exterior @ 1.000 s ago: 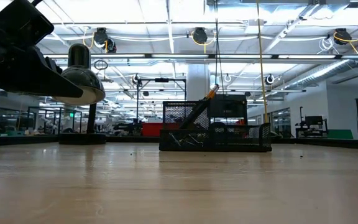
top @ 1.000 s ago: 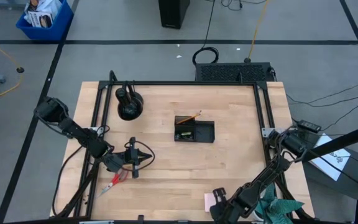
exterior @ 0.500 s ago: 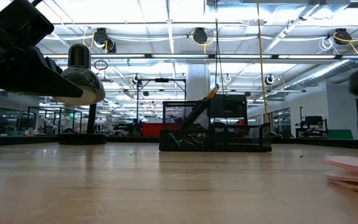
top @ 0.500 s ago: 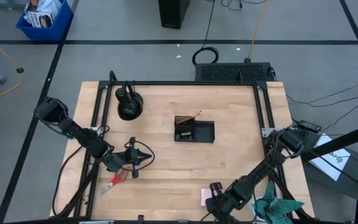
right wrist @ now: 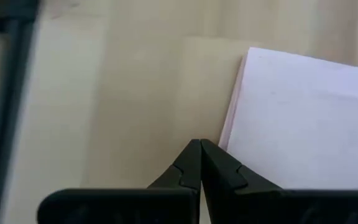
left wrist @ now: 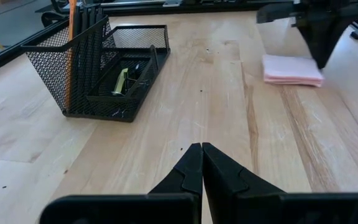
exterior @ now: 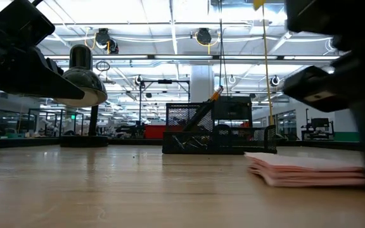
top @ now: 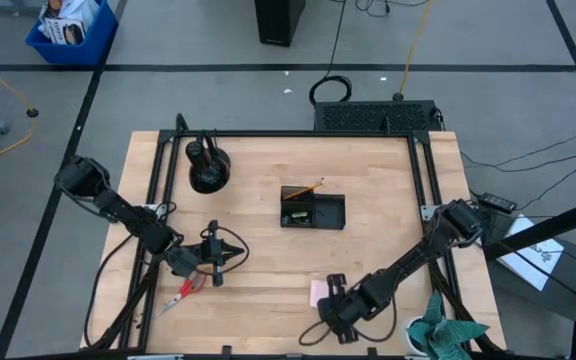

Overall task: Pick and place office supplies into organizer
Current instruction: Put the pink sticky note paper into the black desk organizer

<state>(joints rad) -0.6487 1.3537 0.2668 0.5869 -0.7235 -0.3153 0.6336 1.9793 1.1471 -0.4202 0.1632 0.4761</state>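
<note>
The square pink notepad [top: 318,292] lies flat on the table, near-right of centre; it also shows in the low view [exterior: 306,170] and the left wrist view [left wrist: 291,68]. My right gripper [right wrist: 200,144], shut, points down at its edge [top: 334,308]. The black mesh organizer [top: 312,210] stands at mid-table with the orange pencil [left wrist: 71,56] leaning in its tall part and a yellow-green tag [left wrist: 121,81] in its low tray. My left gripper [top: 234,254], shut, hangs over the left side. Red-handled scissors [top: 178,295] lie near the near-left corner. My right gripper comes from above with shut fingers [right wrist: 229,177] set against the notepad's side edge [right wrist: 230,127], near one corner. It pushes the pad with the side of the fingers. The pad stays flat on the table.
A round black dome-shaped object [top: 209,172] stands at the far left. A teal cloth [top: 446,335] hangs at the near-right corner. A black frame [top: 268,133] borders the table. Bare wood lies between the notepad and the organizer.
My right gripper has swept from the near edge toward the table's left and far side. The pink notepad has slid flat along the table with it, from by the near edge closer to the organizer.
</note>
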